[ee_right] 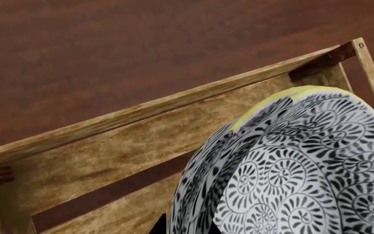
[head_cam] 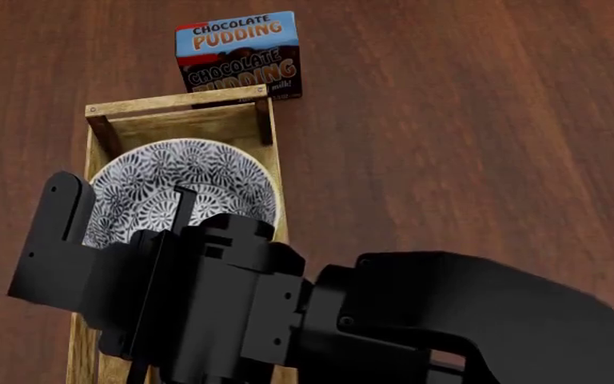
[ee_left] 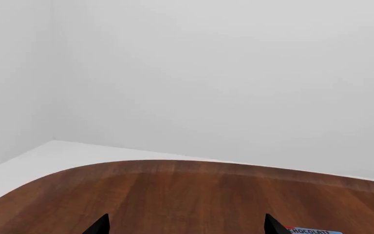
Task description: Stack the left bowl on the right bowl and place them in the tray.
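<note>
Pudding box [head_cam: 239,54] just beyond tray [head_cam: 179,104] – stacked bowls [head_cam: 185,188] above tray; left end effector [ee_left: 185,228] wide – right's grip unclear

A long wooden tray [head_cam: 175,105] lies on the dark brown tabletop [head_cam: 467,136]. Above it is a bowl [head_cam: 185,180] with a black-and-white swirl pattern, near the tray's far end. Just beyond that end stands a chocolate pudding box [head_cam: 239,54]. A black arm [head_cam: 392,320] reaches across the tray's near part, covering the bowl's near edge; its tool's state cannot be made out.
</note>
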